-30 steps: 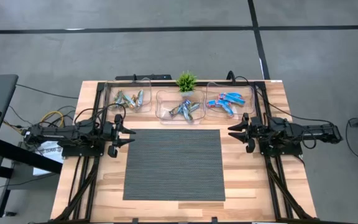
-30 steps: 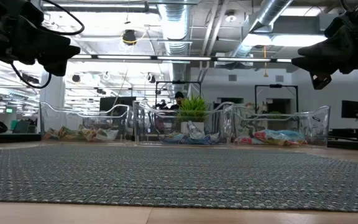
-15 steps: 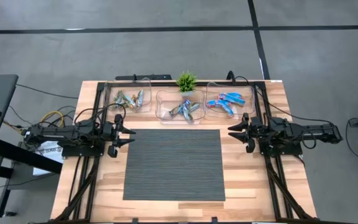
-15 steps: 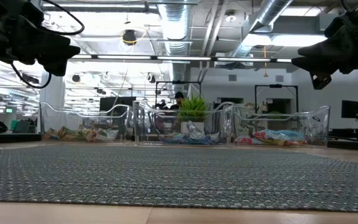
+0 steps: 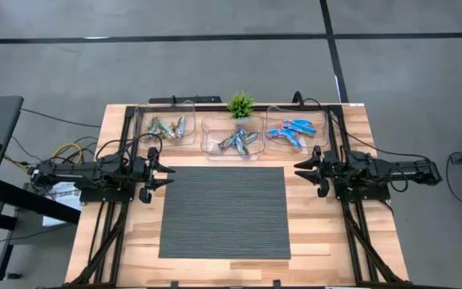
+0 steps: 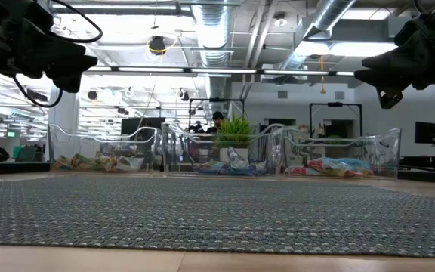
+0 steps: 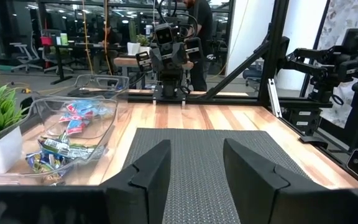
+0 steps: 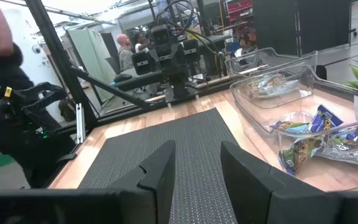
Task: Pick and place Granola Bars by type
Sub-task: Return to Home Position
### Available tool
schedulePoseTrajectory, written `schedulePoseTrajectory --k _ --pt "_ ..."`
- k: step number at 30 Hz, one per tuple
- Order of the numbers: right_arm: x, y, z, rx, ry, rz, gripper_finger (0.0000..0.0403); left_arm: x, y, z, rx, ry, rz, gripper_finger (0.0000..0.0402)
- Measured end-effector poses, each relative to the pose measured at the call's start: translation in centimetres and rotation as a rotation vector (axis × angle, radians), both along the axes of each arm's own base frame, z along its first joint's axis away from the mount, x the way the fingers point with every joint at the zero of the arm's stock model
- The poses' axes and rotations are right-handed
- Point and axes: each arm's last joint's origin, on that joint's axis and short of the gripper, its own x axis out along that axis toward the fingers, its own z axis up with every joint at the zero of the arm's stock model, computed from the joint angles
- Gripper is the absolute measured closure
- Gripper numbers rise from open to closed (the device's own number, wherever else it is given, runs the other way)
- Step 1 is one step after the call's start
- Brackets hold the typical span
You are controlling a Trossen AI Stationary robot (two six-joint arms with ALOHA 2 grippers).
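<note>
At the left edge of the grey mat (image 5: pixel 224 212) we find the left gripper (image 5: pixel 168 173) hovering above the table (image 5: pixel 311 234), its fingers set well apart with nothing between them. Along the far side we see three clear bins: tan-green Granola Bars (image 5: pixel 167 127) in the left bin (image 5: pixel 143 135), blue-brown bars (image 5: pixel 237 141) in the middle bin (image 5: pixel 207 149) with a small plant (image 5: pixel 240 104) just behind it, and bright blue bars (image 5: pixel 293 130) in the right bin (image 5: pixel 321 120). The right gripper (image 5: pixel 299 172) hangs by the mat's right edge, equally spread, holding nothing.

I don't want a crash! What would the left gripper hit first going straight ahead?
The left gripper would probably meet the right gripper, facing it across the grey mat; nothing shows between them.
</note>
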Motion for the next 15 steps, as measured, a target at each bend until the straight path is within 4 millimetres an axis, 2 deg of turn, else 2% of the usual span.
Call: schedulePoseTrajectory --k 15 --pt "0.0 0.0 0.0 0.0 0.0 0.0 0.0282 0.0 0.0 -0.01 -0.009 0.001 0.0 0.0262"
